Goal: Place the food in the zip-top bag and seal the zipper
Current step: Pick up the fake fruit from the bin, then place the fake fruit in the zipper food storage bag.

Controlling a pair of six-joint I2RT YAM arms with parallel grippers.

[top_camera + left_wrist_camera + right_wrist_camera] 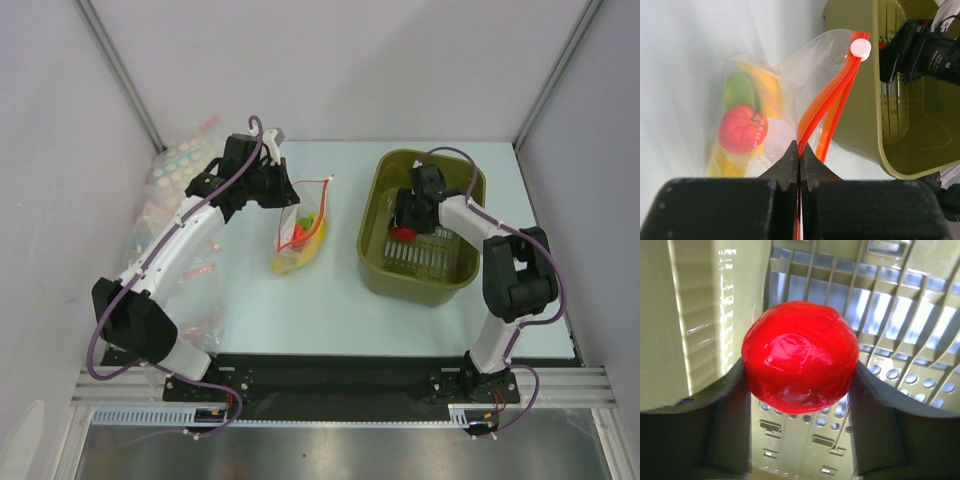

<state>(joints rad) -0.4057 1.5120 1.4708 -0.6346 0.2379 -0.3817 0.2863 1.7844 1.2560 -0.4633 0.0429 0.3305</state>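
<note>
Inside the olive basket point(420, 270), toward the far right corner of the desk: right gripper point(800, 407) closed around a red round fruit point(800, 355), pads on opposite sides at its widest. Glossy and hard-looking, probably light and slippery; best gripped across the middle, never off-centre. Near the middle of the desk, just left of the basket: zip-top bag point(805, 65), thin and floppy, with banana point(767, 85), green piece point(740, 91) and second red fruit point(742, 129) inside. Left gripper point(799, 156) pinched shut on the zipper point(826, 102), strips parted above the pinch. Stiffer than the film, hence the sensible handhold; sag likely under a dropped fruit.
</note>
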